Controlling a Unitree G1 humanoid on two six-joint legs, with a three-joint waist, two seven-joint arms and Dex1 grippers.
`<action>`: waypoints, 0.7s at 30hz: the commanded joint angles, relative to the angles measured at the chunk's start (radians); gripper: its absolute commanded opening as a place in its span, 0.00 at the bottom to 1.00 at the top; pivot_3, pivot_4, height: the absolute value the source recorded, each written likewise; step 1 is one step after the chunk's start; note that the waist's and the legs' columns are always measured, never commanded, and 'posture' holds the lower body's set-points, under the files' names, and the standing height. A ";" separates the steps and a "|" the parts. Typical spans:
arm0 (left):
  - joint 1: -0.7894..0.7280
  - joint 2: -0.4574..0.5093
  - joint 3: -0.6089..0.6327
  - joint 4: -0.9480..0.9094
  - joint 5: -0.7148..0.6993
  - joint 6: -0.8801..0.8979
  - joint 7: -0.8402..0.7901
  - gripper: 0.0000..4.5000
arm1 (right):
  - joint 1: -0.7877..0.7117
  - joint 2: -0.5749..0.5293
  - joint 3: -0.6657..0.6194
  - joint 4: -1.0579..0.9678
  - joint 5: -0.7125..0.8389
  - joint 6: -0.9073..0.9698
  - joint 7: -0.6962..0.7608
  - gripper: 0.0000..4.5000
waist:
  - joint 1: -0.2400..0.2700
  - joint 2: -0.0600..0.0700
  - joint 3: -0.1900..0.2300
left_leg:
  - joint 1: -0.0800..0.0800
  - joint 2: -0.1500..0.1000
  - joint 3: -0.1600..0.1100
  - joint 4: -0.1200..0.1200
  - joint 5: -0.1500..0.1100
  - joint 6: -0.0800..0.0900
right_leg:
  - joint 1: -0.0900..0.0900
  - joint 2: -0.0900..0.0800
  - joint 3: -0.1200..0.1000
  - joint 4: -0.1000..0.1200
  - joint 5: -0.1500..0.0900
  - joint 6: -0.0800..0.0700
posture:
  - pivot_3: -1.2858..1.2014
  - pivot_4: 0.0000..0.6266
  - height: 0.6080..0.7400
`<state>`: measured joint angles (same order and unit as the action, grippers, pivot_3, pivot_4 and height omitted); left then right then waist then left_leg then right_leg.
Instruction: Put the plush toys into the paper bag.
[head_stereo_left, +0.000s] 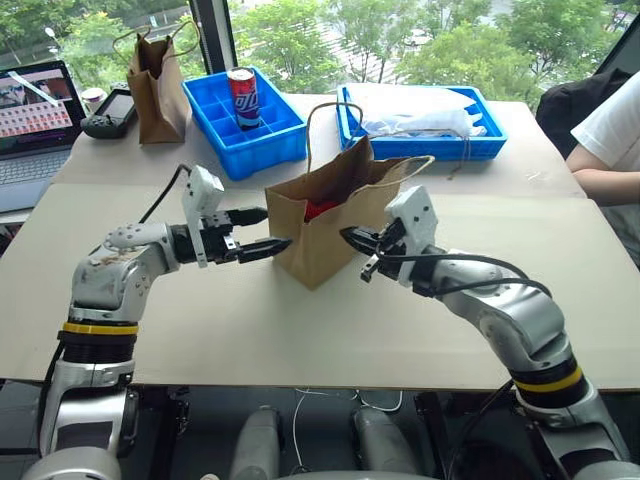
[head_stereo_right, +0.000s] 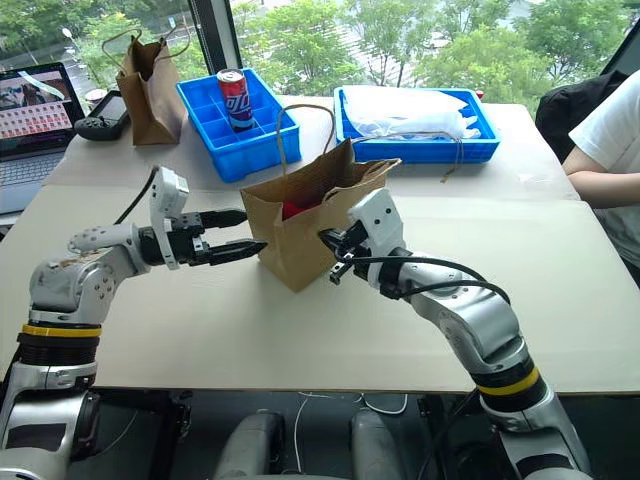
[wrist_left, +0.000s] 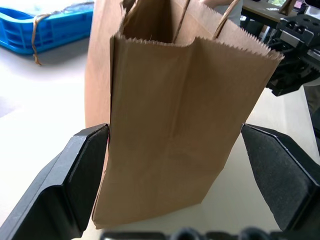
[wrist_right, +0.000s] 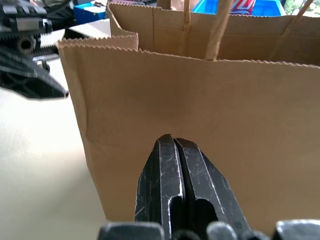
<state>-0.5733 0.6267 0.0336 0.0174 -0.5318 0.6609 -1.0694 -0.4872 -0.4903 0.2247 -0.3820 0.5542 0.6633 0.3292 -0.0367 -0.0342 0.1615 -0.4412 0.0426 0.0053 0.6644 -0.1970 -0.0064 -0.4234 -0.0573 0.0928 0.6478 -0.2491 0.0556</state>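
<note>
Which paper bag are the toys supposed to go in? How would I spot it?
Find the big pale table. The paper bag stands in its middle, between the two robot arms. Unlike the narrower, darker bag at the far corner beside the laptop, it is wide and has something red inside.

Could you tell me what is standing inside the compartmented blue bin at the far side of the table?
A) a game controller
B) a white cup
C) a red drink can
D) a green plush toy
C: a red drink can stands upright in one compartment of the blue bin, behind the paper bag that sits between the two grippers.
</note>
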 joint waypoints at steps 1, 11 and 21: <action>-0.021 -0.022 -0.009 -0.040 -0.014 0.004 0.014 1.00 | -0.028 0.065 0.002 0.027 -0.055 -0.058 0.017 0.01 | 0.000 0.000 0.000 | 0.000 0.000 0.000 0.000 0.000 0.000 | 0.000 0.000 0.000 0.000 0.000 0.000 | 0.52 0.24 0.87; -0.048 -0.107 -0.036 -0.050 -0.015 0.012 0.086 1.00 | -0.038 0.174 -0.005 0.091 -0.134 -0.071 0.061 0.01 | -0.002 0.000 0.000 | 0.000 0.000 0.000 0.000 0.000 0.000 | 0.000 0.000 0.000 0.001 0.000 0.000 | 0.52 0.24 0.87; -0.078 -0.158 -0.022 -0.019 -0.010 0.045 0.184 1.00 | -0.037 0.215 -0.011 0.106 -0.175 -0.063 0.086 0.01 | -0.002 0.000 0.000 | 0.000 0.000 -0.001 0.000 0.000 0.000 | 0.000 0.000 -0.001 0.001 0.000 0.000 | 0.52 0.24 0.87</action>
<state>-0.6245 0.4851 -0.0003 0.0091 -0.5316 0.6972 -0.9164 -0.5107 -0.2874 0.2244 -0.2585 0.3878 0.6184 0.4107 -0.0383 -0.0341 0.1615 -0.4408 0.0425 0.0043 0.6644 -0.1969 -0.0066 -0.4231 -0.0571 0.0920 0.6488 -0.2490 0.0555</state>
